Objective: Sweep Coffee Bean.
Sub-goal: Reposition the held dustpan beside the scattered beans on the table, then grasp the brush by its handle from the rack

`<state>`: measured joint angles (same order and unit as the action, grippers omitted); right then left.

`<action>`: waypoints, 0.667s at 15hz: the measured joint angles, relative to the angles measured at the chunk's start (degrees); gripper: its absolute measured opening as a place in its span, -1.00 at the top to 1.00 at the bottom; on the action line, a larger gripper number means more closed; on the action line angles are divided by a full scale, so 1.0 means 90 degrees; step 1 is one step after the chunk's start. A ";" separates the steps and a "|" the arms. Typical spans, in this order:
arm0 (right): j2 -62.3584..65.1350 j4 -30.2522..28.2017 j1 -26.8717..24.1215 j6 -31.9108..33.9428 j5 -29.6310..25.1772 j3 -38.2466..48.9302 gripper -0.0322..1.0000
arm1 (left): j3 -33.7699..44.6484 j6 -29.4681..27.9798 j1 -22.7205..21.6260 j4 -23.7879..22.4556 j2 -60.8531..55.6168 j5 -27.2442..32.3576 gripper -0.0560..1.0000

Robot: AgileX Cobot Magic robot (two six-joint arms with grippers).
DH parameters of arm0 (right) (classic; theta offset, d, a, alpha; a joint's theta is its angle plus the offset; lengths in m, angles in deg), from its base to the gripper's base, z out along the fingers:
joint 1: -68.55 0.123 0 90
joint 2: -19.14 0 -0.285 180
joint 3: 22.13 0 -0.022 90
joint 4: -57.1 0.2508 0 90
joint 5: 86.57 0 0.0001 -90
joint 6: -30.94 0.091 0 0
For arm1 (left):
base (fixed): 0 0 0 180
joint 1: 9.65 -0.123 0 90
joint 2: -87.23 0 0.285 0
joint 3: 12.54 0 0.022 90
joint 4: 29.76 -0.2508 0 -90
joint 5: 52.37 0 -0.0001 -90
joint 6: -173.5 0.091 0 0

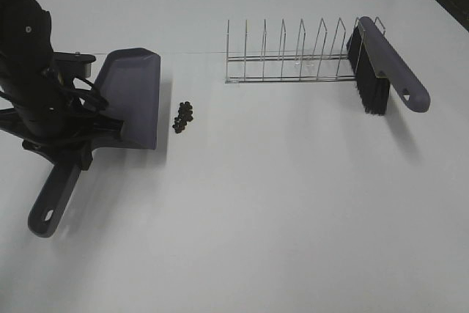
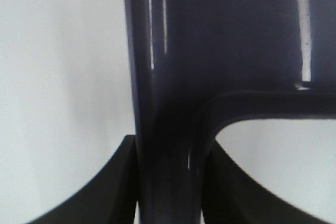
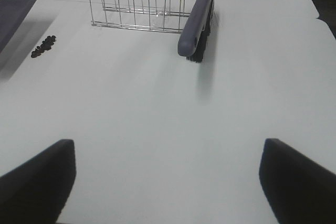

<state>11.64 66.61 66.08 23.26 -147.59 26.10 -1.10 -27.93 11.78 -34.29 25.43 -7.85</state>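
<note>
exterior high
my left arm (image 1: 33, 71): dark, over the left side of the white table (image 1: 278, 218).
my left claw (image 1: 88, 131): down at the neck of the grey-purple dustpan (image 1: 135, 93), where the pan meets its handle; my own arm hides the fingers here.
dustpan handle: sticks out towards the near-left table edge.
coffee beans (image 1: 183, 116): one small dark cluster on the table, just beside the dustpan's open front edge, not touching it.
wire rack (image 1: 289, 55): stands upright, well away from the beans on the far right.
brush (image 1: 382, 67): leans at the rack's right end, black bristles down.

left wrist
dustpan (image 2: 220, 40): fills most of the view, blurred and very close.
my left claw (image 2: 170, 192): clamped on the dustpan's neck, one dark finger (image 2: 105, 192) pressed to each side.

right wrist
my right claw (image 3: 168, 182): spread wide, nothing between the fingers (image 3: 37, 182), bare table under it.
coffee beans (image 3: 44, 46): far off, next to the dustpan's corner (image 3: 13, 9).
wire rack (image 3: 142, 3): at the far side, brush (image 3: 197, 19) propped against its end.
</note>
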 joint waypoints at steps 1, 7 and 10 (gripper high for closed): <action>-0.0025 0.0000 0.0000 0.0076 0.0045 -0.0013 -0.62 | 0.0000 0.0000 0.0000 0.0000 0.0000 0.0000 0.38; -0.1814 0.0166 0.0000 0.0153 0.2387 -0.0102 -0.62 | 0.0000 0.0019 0.0000 0.0000 0.0000 0.0000 0.38; -0.3164 0.0452 0.0000 0.0153 0.3196 -0.0146 -0.61 | 0.0000 0.0057 0.0000 0.0000 0.0000 0.0000 0.38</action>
<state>-16.84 70.68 66.08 24.64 -118.82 24.78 -1.10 -27.42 11.78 -34.29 25.43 -7.85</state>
